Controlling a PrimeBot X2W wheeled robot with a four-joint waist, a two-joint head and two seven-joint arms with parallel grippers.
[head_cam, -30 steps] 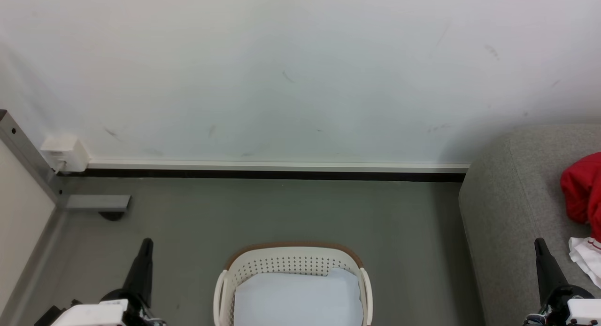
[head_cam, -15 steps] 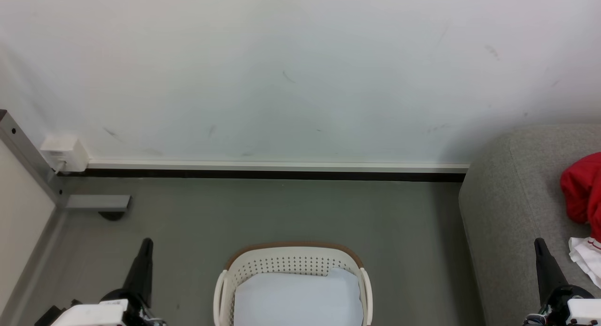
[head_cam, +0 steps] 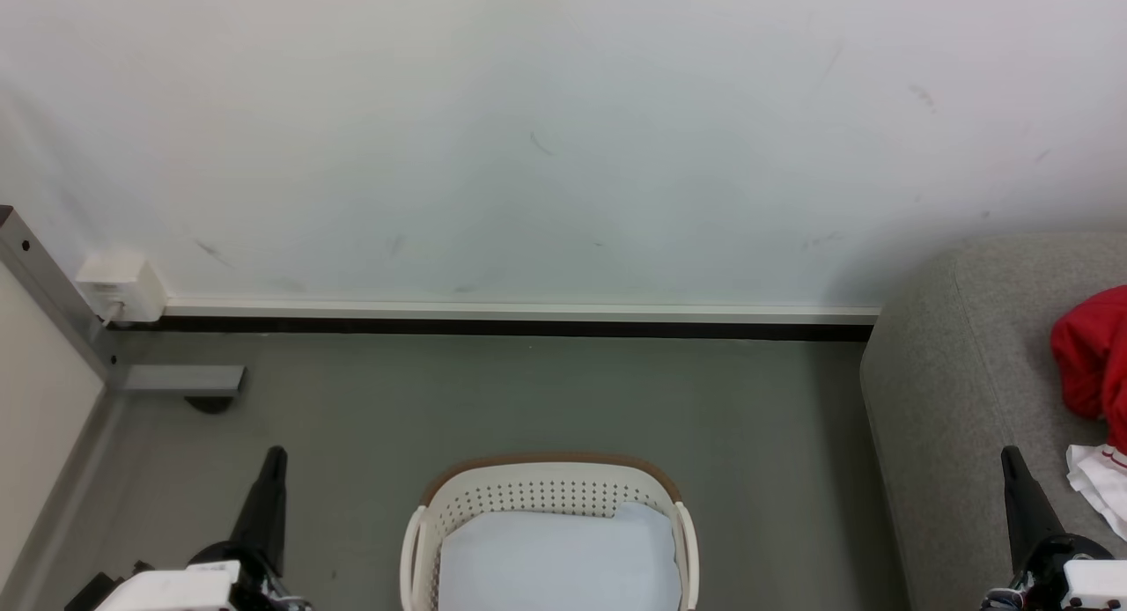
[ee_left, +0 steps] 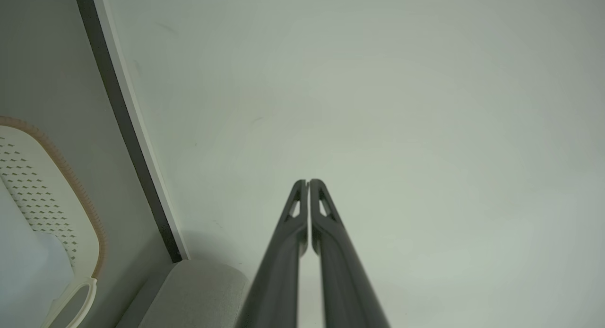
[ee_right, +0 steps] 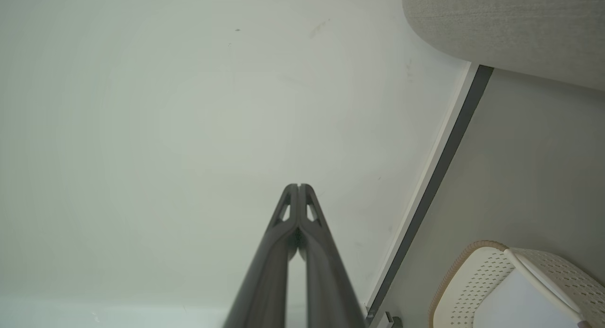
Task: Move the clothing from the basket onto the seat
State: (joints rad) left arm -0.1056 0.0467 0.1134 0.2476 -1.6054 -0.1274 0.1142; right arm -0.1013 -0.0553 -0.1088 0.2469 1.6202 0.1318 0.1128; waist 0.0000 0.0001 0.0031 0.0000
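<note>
clothing: looks soft, light, limp; lies on seat | grip: pinch a bunched fold | left tool, right tool: fingers together, empty

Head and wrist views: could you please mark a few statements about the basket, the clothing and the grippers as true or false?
1. The red clothing lies on the grey sofa. True.
2. The laundry basket holds a red garment. False: a pale bluish-white pad lies in it.
3. The left gripper has its jaws shut. True.
4. The right gripper grips fabric. False: its jaws are shut on nothing.
5. The laundry basket stands on the sofa. False: it stands on the floor.
</note>
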